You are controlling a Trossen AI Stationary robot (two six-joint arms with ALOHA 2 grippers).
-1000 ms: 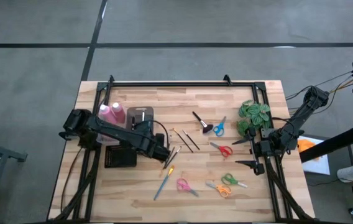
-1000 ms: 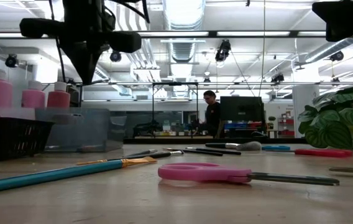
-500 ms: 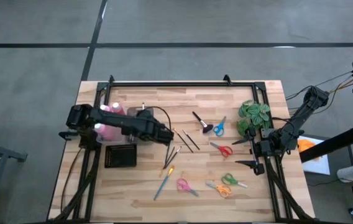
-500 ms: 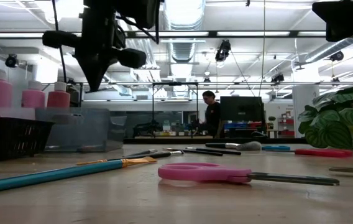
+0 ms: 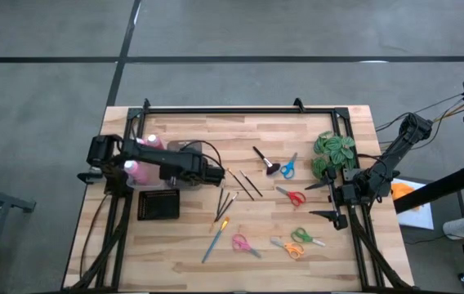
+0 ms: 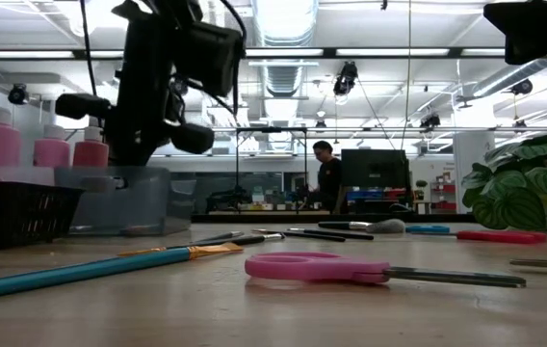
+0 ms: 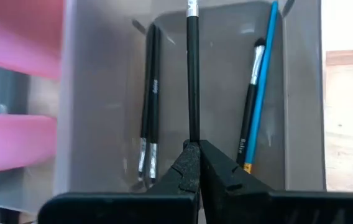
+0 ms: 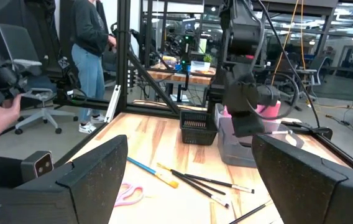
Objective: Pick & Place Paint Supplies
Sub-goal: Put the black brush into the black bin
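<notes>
Since a second ago the left pincer (image 7: 193, 163) has swung from the loose brushes on the worktop (image 5: 330, 253) to above the grey bin (image 7: 301, 99), pressed together on a black brush (image 7: 192, 81). Releasing while it's tilted could bounce the brush over the bin's wall. The right pincer (image 8: 189, 180) waits spread near the plant (image 5: 333, 152).

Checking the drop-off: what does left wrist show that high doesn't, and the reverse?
Left wrist only: the left gripper shut on a black brush, over the grey bin that holds three dark brushes and a blue brush.
High only: the right gripper, open, waiting by the plant; scissors and loose brushes on the table.
Both: pink bottles beside the bin.
</notes>
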